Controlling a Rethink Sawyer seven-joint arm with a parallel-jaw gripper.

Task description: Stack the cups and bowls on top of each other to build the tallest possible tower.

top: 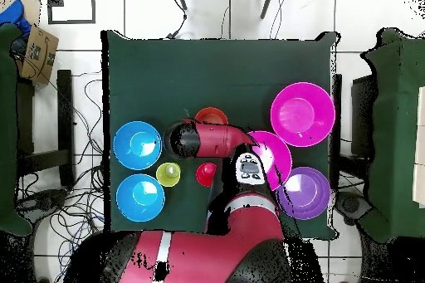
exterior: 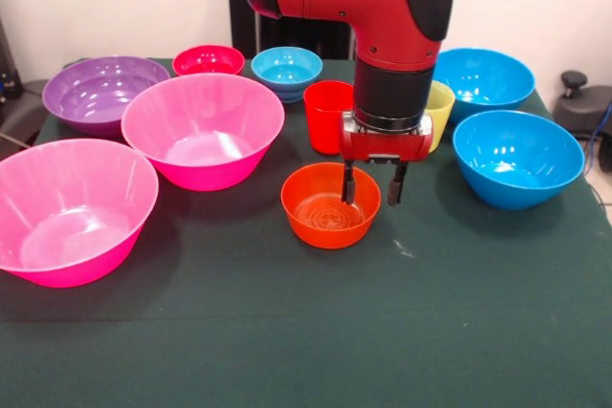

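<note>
My gripper [exterior: 371, 184] is open and points down over the right rim of the small orange bowl [exterior: 328, 207]. One finger [exterior: 349, 183] is inside the bowl and the other is just outside it. The red cup [exterior: 327, 114] and the yellow cup [exterior: 441, 112] stand upright just behind, the yellow one partly hidden by the arm. The small light-blue bowl [exterior: 287, 69] and small red bowl [exterior: 208, 59] sit at the far side. Every piece stands alone on the table; no tower shows. In the overhead view the arm hides the gripper; the orange bowl [top: 212, 117] shows beyond it.
Two large pink bowls [exterior: 203, 129] [exterior: 72, 209] and a purple bowl [exterior: 103, 93] fill the left side. Two large blue bowls [exterior: 483, 76] [exterior: 517, 158] stand on the right. The green cloth [exterior: 316, 332] covers the table.
</note>
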